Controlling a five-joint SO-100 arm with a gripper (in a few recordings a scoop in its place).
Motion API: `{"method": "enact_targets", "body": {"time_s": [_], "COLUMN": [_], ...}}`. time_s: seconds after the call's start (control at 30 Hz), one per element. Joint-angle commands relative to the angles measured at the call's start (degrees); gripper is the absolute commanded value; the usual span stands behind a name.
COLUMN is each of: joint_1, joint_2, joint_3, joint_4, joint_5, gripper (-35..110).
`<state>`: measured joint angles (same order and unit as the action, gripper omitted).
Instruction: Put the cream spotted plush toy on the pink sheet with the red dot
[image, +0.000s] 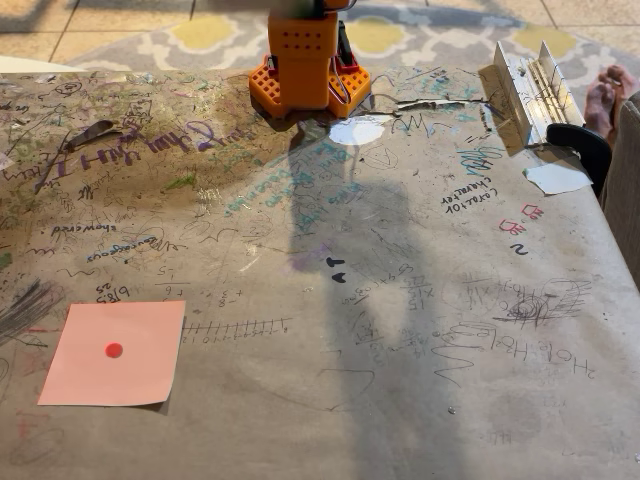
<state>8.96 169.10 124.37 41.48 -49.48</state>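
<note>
pink sheet with the red dot (112, 353) — flat on scribbled table (400, 300), lower left.

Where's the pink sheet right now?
In the fixed view, the pink sheet lies flat at the table's lower left, well forward of the orange arm base.

soft, even daylight fills the fixed view. the counter (420, 330) is evenly lit, with a broad faint shadow running from its far edge toward the near edge at centre. focus is sharp; a pale sheen near the far edge.
</note>
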Motion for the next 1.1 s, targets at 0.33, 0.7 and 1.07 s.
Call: {"method": "enact_targets", "body": {"time_s": [0.33,0.7,1.07], "joint_1": [5.4,6.1,11.7], "joint_2": [17.1,21.4,-15.7], "joint_3": [-1.0,1.1,-24.9], "joint_4": [-12.6,-11.9,-0.9], "joint_5": [-4.5,-2.1,2.1], "gripper": [0,0,7]}}
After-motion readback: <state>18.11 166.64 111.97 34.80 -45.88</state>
